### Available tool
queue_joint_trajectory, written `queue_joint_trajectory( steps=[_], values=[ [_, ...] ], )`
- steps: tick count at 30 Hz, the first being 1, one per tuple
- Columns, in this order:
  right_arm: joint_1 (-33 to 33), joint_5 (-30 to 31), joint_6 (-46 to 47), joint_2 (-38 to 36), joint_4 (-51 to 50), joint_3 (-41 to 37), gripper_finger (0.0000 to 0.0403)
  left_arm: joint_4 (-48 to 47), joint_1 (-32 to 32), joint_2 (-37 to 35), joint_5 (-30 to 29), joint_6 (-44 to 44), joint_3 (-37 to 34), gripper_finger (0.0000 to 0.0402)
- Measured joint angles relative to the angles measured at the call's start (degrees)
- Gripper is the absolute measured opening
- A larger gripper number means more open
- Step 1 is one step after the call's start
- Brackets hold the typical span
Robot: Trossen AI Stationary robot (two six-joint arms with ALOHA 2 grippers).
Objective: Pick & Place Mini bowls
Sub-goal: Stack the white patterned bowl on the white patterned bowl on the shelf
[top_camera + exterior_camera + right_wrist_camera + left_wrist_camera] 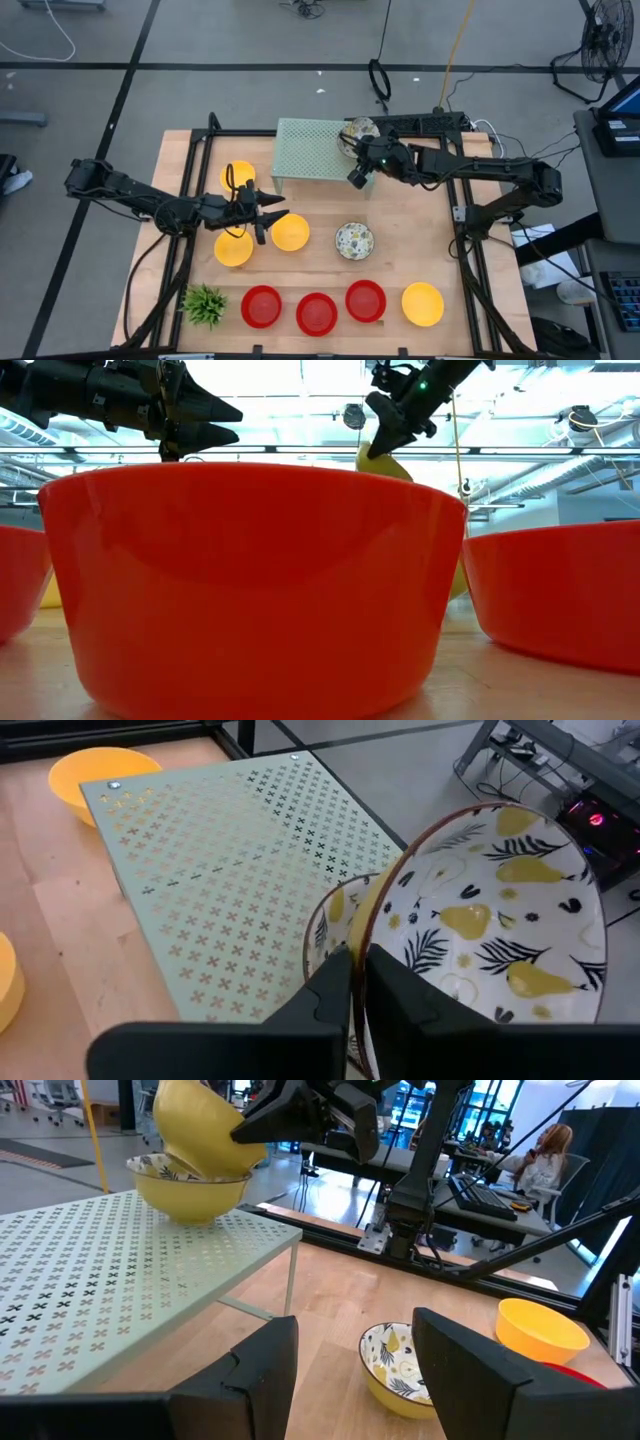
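Far right corner: my right gripper (pixel 357 982) hangs over the pale green perforated metal stand (pixel 310 150), fingers pinched on the rim of a whitish, pear-patterned mini bowl (pixel 500 915).
Held bowl: tilted, yellow outside, just above a second patterned mini bowl (pixel 185 1185) that sits on the stand's far right corner.
Step in hand: I judge I am stacking the carried bowl into the seated one.
How I'd do it well: level the bowl first, centre it over the lower one, then ease down until the rims nest; only then part the fingers, slowly, since my inner finger sits inside the bowl and could drag it as it lifts.
Risk: the seated bowl is close to the stand's edge, so a sideways nudge might push it off.
Left gripper (pixel 262 213): waiting mid-table on the left, fingers apart and empty, among plain yellow mini bowls (pixel 290 232).
Other bowls: one patterned bowl (pixel 354 240) on the wooden table (pixel 420 250) at centre; three plain red mini bowls (pixel 316 313) and a yellow one (pixel 422 304) along the near edge.
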Motion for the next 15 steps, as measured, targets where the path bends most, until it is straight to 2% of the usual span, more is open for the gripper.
queue_joint_trajectory(
  steps=[15],
  values=[
    [-0.1, -1.4, 0.0, 0.0, 4.5, -1.0, 0.0015, 0.0, 0.0, 0.0, 0.0, 0.0, 0.0, 0.02]
  ],
)
